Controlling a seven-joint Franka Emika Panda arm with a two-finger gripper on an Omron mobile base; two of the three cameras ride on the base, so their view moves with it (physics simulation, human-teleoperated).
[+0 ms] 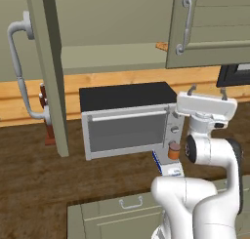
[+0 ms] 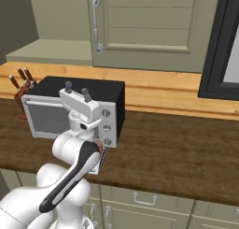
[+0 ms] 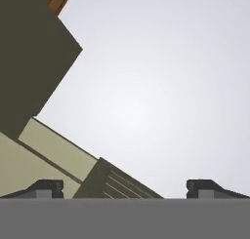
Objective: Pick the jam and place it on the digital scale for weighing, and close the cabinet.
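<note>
Your gripper (image 1: 208, 90) points up with its fingers spread wide and nothing in them, your jam (image 1: 174, 150) sits on the digital scale (image 1: 166, 167) beside the toaster oven (image 1: 128, 118), your cabinet (image 1: 49, 72) door hangs open

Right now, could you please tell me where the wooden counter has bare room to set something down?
The dark wooden counter lies bare to the right of the silver toaster oven, up to the light wood backsplash. A second patch sits in front of the oven's glass door. It is crowded at the oven's right front corner, where the small orange-brown jam jar stands on the blue-edged digital scale.
</note>
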